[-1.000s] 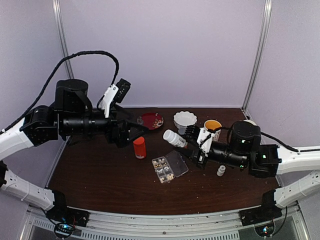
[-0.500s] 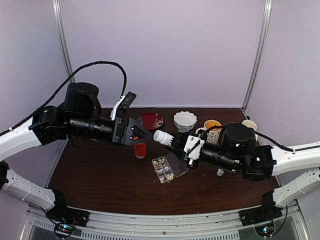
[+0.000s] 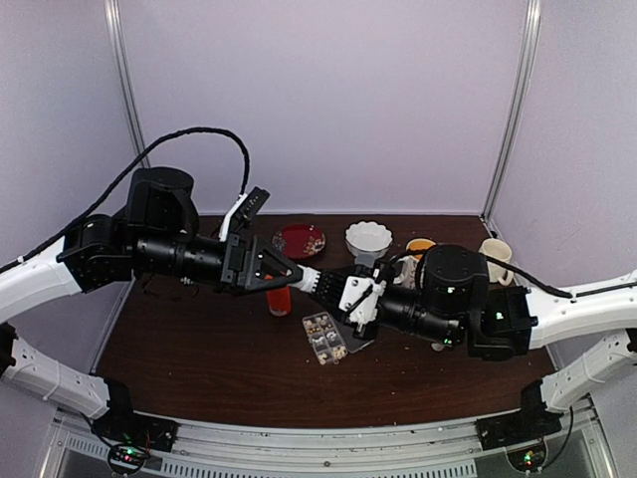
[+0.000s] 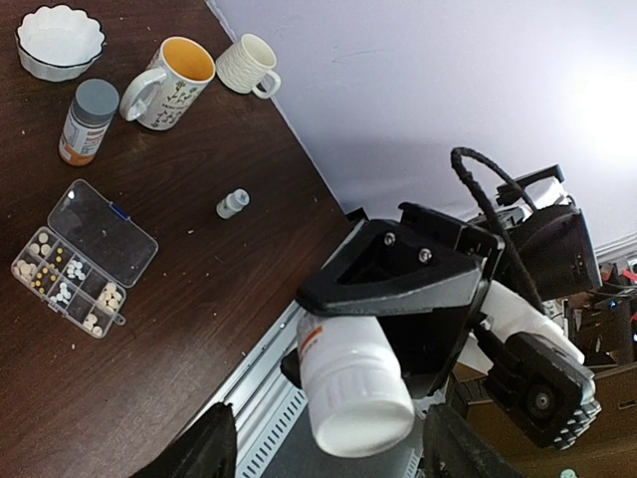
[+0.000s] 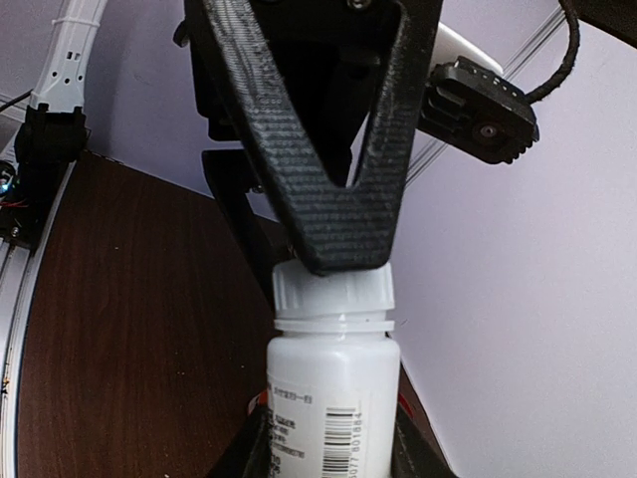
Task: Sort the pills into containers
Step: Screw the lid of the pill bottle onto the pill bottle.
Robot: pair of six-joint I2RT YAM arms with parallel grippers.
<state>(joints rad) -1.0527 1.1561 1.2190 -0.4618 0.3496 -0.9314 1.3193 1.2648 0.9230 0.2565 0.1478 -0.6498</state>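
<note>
Top view of the dark table (image 3: 199, 349): red dish (image 3: 299, 240) at twelve o'clock, scalloped white bowl (image 3: 368, 237) at one, orange-red bottle (image 3: 280, 299) near centre. A barcoded white bottle (image 5: 328, 398) is aloft. Left wrist view — grey-capped bottle (image 4: 88, 120), mug (image 4: 171, 82) at its two o'clock, small vial (image 4: 232, 204) at four.

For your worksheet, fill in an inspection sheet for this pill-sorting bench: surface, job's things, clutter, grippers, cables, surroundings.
Surface: dark brown wooden table.
Job's things: clear pill box with its lid open; pills in its cells.
Clutter: grey-capped bottle, mug, ribbed cup, white bowl, small vial, red dish, orange-red bottle.
Grippers: right gripper shut on white bottle; left gripper open, its fingers astride the cap.
Cables: black cable looped above the left arm.
Surroundings: pale walls; metal rail at the near edge.
</note>
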